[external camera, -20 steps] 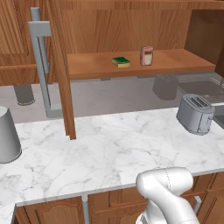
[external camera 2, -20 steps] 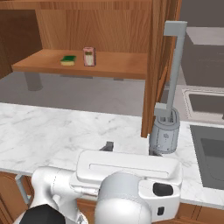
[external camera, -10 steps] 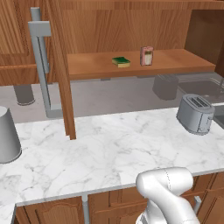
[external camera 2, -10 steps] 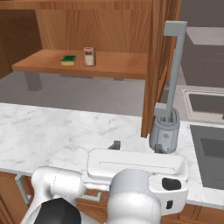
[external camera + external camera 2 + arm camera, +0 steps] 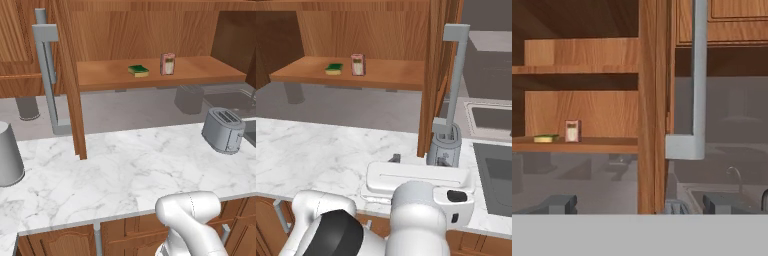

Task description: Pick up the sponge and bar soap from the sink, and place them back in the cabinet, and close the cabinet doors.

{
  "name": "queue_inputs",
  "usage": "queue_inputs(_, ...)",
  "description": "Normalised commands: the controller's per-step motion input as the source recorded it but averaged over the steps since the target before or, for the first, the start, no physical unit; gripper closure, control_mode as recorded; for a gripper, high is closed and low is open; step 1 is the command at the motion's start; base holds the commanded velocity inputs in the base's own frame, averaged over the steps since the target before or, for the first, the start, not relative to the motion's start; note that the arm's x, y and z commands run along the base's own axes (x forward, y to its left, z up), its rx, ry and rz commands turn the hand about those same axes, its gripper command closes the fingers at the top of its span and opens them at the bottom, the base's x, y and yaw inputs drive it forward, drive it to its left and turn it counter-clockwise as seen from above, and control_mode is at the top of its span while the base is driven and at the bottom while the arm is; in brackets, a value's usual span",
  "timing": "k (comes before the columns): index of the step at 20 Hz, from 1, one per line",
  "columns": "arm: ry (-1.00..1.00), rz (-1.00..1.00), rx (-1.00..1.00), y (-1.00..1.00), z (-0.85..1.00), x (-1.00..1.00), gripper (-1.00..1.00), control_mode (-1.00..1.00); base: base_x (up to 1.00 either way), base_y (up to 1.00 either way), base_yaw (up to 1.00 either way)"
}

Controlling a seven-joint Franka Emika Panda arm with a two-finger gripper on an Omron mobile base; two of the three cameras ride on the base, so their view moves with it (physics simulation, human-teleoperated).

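**Ana:** While we look along the hand, where do the sponge (image 5: 545, 138) and the bar soap (image 5: 572, 131) sit?

**Ben:** Both rest on the wooden shelf (image 5: 602, 145) of the cabinet (image 5: 582, 60). In the left base view, the sponge (image 5: 138, 70) lies flat just to the left of the soap (image 5: 167, 64), which stands upright; they are near each other but apart. In the right base view the same pair shows, sponge (image 5: 334, 68) left of soap (image 5: 357, 64).

**Ana:** And the cabinet doors?

**Ben:** One door (image 5: 654, 105) stands edge-on to the hand camera, swung open, with its grey bar handle (image 5: 698, 75) just to its right. In the left base view another open door (image 5: 69, 80) juts out left of the shelf over the marble counter (image 5: 125, 175).

**Ana:** How are the fingers?

**Ben:** The gripper (image 5: 639, 204) has its fingers (image 5: 554, 204) spread wide, one to each side of the door's edge (nothing between them but that edge beyond). They grasp nothing.

**Ana:** Anything else near the shelf?

**Ben:** A grey toaster (image 5: 225, 130) stands on the counter, below and to the right of the shelf, and the sink (image 5: 712, 192) with its curved faucet (image 5: 737, 177) lies right of the door.
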Motion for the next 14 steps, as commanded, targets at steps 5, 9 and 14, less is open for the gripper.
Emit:
queue_inputs(5,0.0,0.0,0.0,-0.15,-0.03,0.19,-1.0,-1.0,0.0,0.0,0.0)
queue_inputs(9,0.0,0.0,0.0,-0.19,-0.04,0.14,-1.0,-1.0,0.0,0.0,0.0)
queue_inputs(14,0.0,0.0,0.0,-0.13,-0.02,0.1,-1.0,-1.0,0.0,0.0,0.0)
